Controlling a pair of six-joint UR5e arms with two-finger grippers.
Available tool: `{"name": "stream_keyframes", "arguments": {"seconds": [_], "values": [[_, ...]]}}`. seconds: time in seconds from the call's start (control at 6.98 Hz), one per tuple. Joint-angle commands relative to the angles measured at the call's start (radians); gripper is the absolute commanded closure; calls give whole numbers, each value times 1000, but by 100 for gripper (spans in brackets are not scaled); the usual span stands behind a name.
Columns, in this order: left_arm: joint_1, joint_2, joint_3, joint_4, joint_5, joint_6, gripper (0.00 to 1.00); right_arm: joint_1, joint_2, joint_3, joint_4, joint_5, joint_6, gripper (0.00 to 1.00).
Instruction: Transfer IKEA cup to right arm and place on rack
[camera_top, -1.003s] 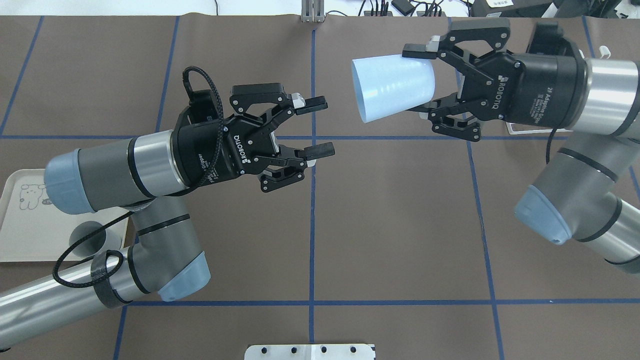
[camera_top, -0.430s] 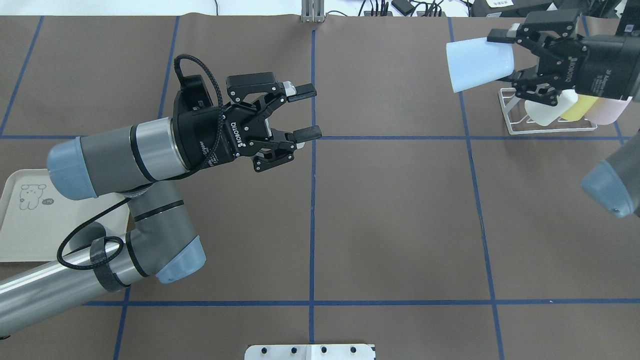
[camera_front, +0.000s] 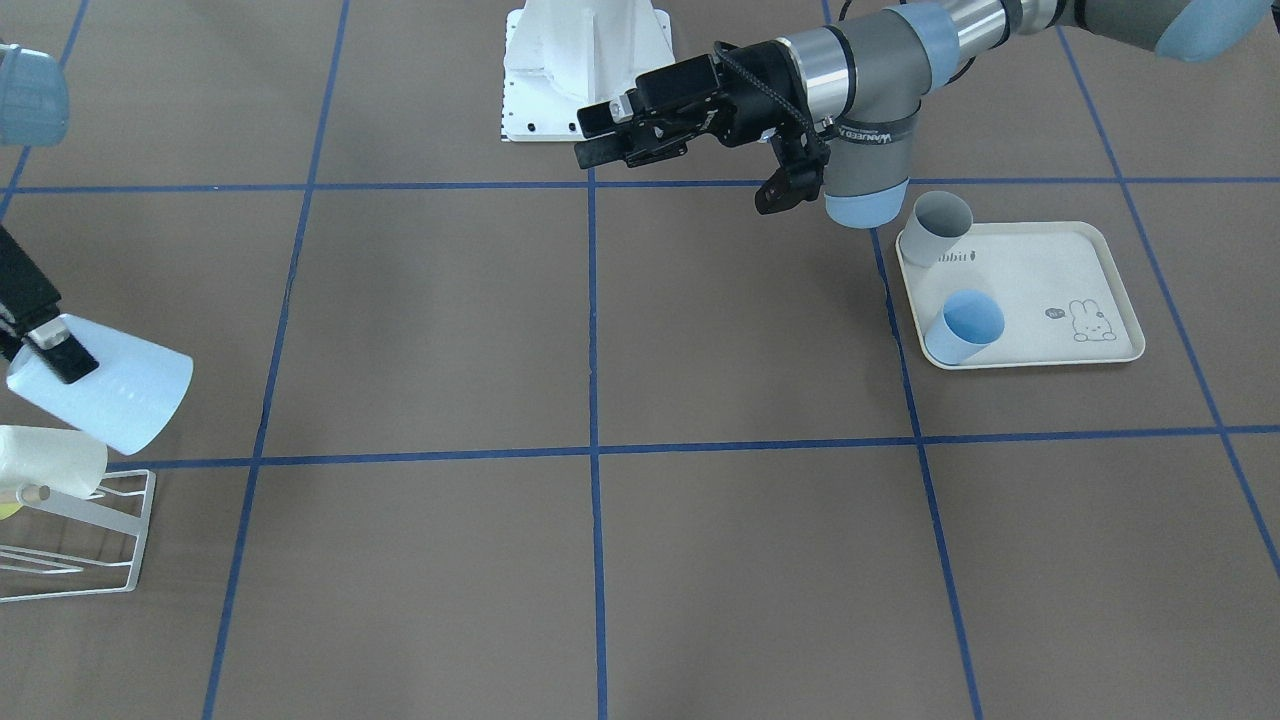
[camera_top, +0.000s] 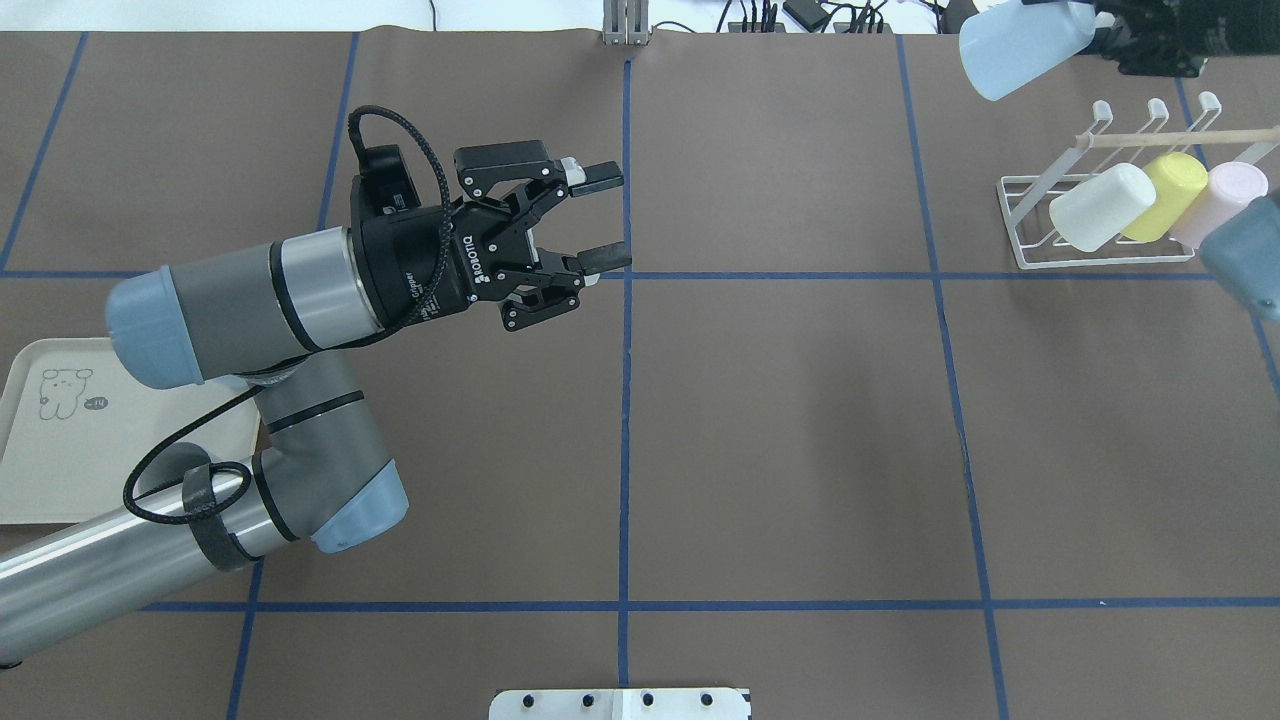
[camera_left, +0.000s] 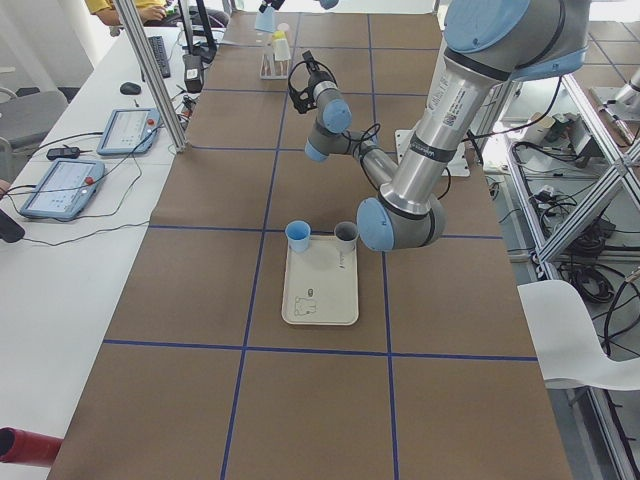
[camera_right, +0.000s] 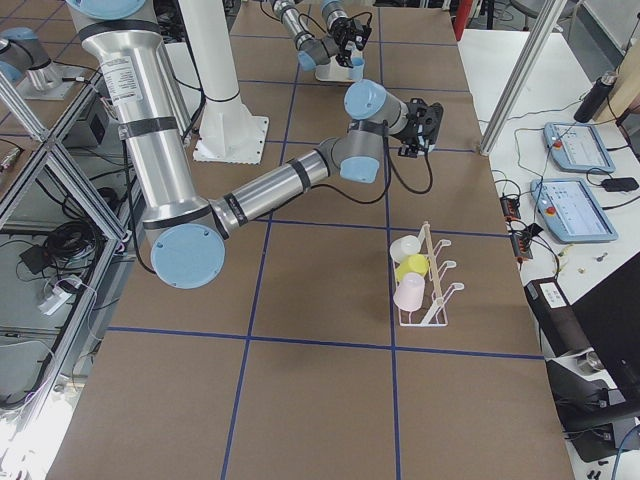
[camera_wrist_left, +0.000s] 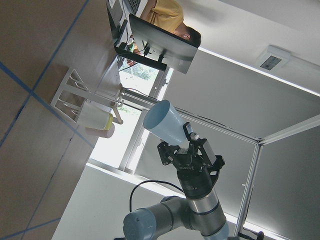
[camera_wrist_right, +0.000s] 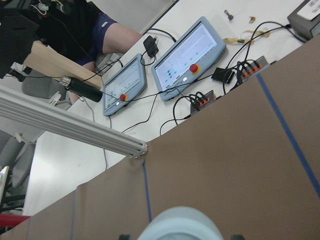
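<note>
1. Left jaws. My left gripper (camera_top: 604, 218) is empty, with its 2 fingers spread wide apart. It hangs above the table (camera_top: 800, 450) near the centre grid line, pointing toward my right side. The overhead view confirms the gap between the fingers, and nothing lies in it.

2. Right jaws. My right gripper (camera_wrist_left: 175, 140) is clamped on the pale blue IKEA cup (camera_top: 1020, 50). In the left wrist view, 1 finger sits on each side of the cup's narrow base end. In the overhead view, most of this gripper is cut off by the top right corner.

3. Cup position. The cup is in the air, lying tilted on its side, with its open mouth toward the middle of the table. In the overhead view it sits over the far edge of the table, beyond the rack's far left corner. In the front-facing view it hangs just above the nearest cup on the rack, with a narrow gap between them. It is not on the rack.

4. Rack. The white wire rack (camera_top: 1010, 222) stands on the table on my right side. A pale wooden rod (camera_top: 1170, 137) runs along its top. It carries 3 cups side by side: a white cup (camera_top: 1100, 205), a yellow cup (camera_top: 1165, 195) and a pink cup (camera_top: 1220, 200).

5. Tray. A cream tray (camera_front: 1040, 280) with a rabbit print lies on my left side. It holds 2 cups along 1 edge: a grey cup (camera_front: 943, 225) and a blue cup (camera_front: 968, 325).
</note>
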Motion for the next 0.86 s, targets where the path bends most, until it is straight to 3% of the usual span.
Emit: {"name": "stream_keyframes", "arguments": {"seconds": [0.0,0.29,0.72], "values": [[5,-1,15,3,58,3,27,73,49,-95,-258,1,-431,100],[7,-4,5,32,107,3,26,125,72,-256,-255,81,-534,100],[11,-1,5,34,122,3,26,131,85,-361,-245,102,-560,100]]}}
